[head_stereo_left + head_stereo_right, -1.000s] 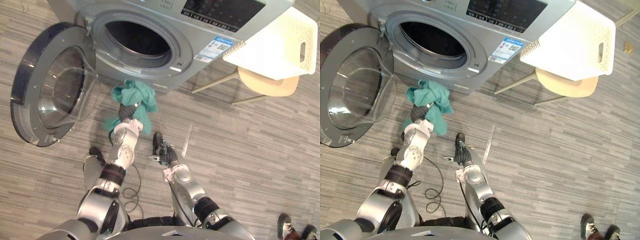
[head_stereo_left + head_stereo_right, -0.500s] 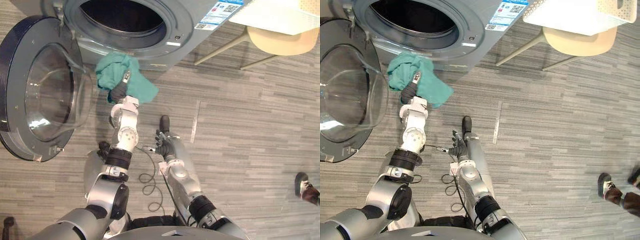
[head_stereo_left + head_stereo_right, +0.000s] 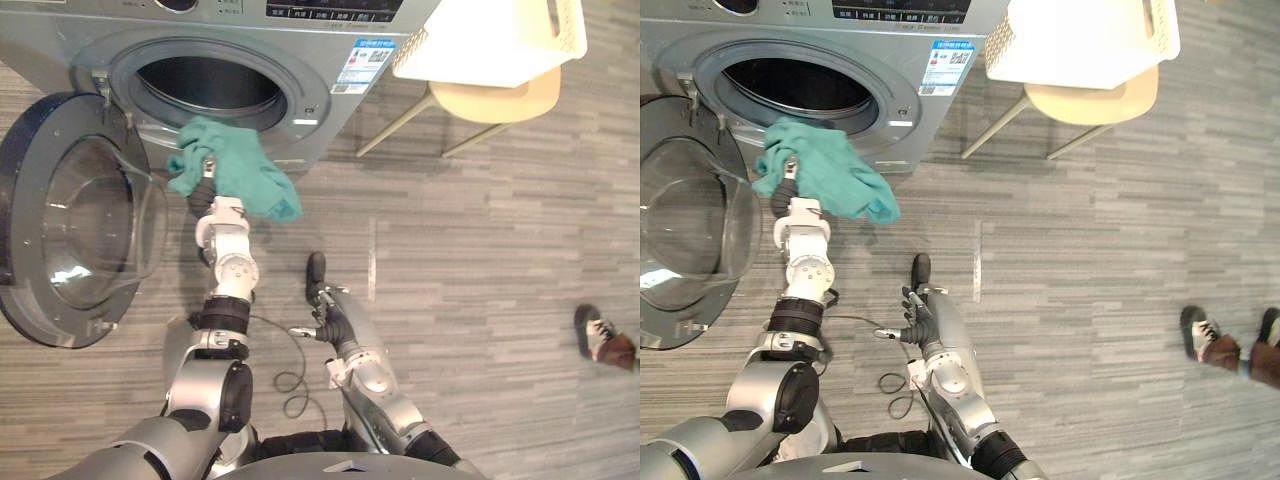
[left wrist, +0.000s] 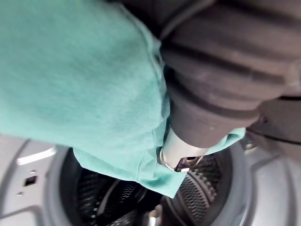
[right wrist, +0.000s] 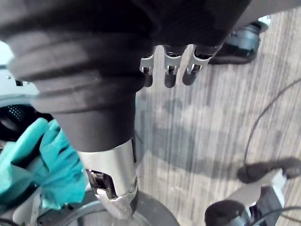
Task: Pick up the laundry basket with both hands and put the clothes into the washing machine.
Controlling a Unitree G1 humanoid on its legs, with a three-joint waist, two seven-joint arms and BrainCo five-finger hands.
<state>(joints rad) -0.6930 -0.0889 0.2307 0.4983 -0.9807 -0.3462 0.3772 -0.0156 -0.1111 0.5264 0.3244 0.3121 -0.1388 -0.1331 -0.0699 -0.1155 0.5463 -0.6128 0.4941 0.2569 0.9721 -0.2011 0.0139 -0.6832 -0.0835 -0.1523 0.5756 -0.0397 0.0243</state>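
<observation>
My left hand (image 3: pixel 207 187) is shut on a teal cloth (image 3: pixel 235 168), raised against the lower rim of the washing machine's round opening (image 3: pixel 205 85). The cloth (image 4: pixel 70 84) drapes over the hand in the left wrist view, with the dark perforated drum (image 4: pixel 117 200) just beyond it. The machine's door (image 3: pixel 75 215) hangs wide open to the left. My right hand (image 3: pixel 322 318) hangs low over the floor, open, with nothing in it. The white laundry basket (image 3: pixel 490 40) rests on a pale chair (image 3: pixel 495 100) to the right of the machine.
The chair's thin legs (image 3: pixel 395 125) splay over the floor beside the machine. A person's shoes (image 3: pixel 1225 345) stand at the far right. Grey plank floor (image 3: pixel 480 260) stretches open between the machine and the person.
The camera has shifted. My left hand has lifted the teal cloth from below the machine's front up to the lower rim of the opening. The right hand has stayed low.
</observation>
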